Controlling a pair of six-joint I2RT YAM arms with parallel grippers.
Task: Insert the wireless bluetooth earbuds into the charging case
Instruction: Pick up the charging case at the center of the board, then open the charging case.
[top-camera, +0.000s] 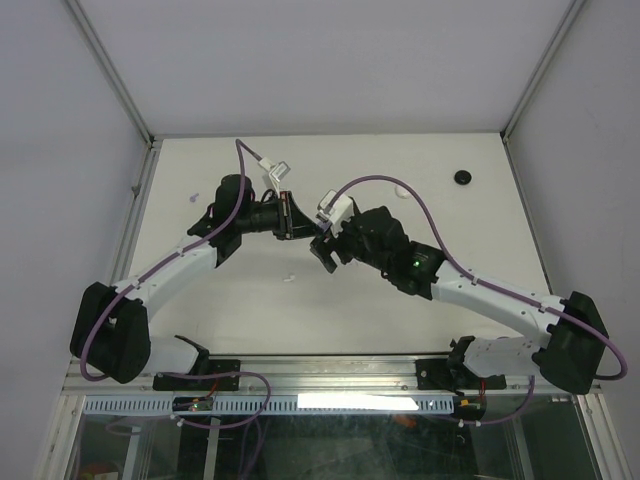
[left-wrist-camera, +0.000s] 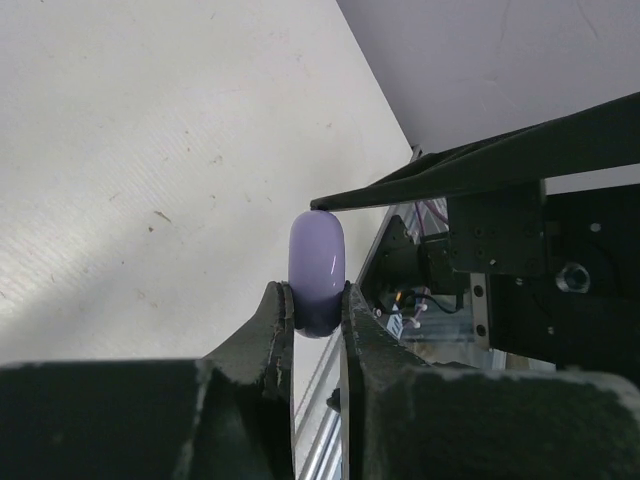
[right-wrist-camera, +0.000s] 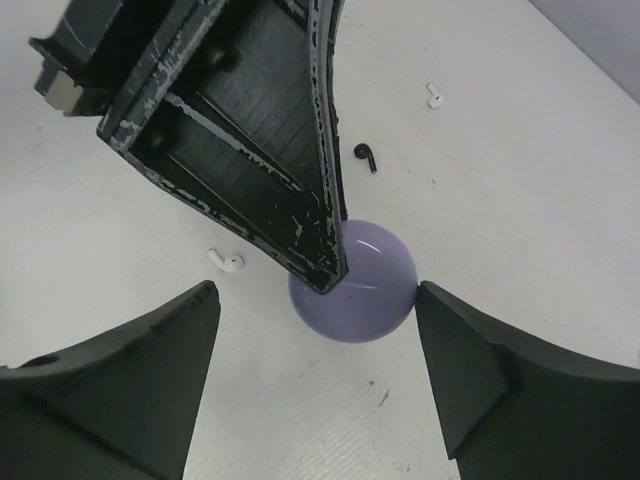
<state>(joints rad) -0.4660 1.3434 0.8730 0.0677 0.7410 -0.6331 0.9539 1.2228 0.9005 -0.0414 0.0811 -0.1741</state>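
Observation:
The charging case (left-wrist-camera: 317, 262) is a round, glossy lilac puck, closed and held on edge above the table. My left gripper (left-wrist-camera: 312, 300) is shut on its flat sides. In the right wrist view the charging case (right-wrist-camera: 370, 290) hangs between my right gripper's (right-wrist-camera: 315, 330) wide-open fingers, and the right fingertip (right-wrist-camera: 432, 305) touches its rim. On the table below lie a white earbud (right-wrist-camera: 226, 262), a black earbud (right-wrist-camera: 366, 155) and another white earbud (right-wrist-camera: 434, 96). From above, the left gripper (top-camera: 300, 228) and right gripper (top-camera: 322, 252) meet over mid-table and hide the case.
A black round puck (top-camera: 464, 177) lies at the far right of the white table (top-camera: 400, 300). A small white earbud (top-camera: 288, 277) lies near the middle, and a tiny lilac piece (top-camera: 190, 198) sits at the far left. Metal frame rails border the table.

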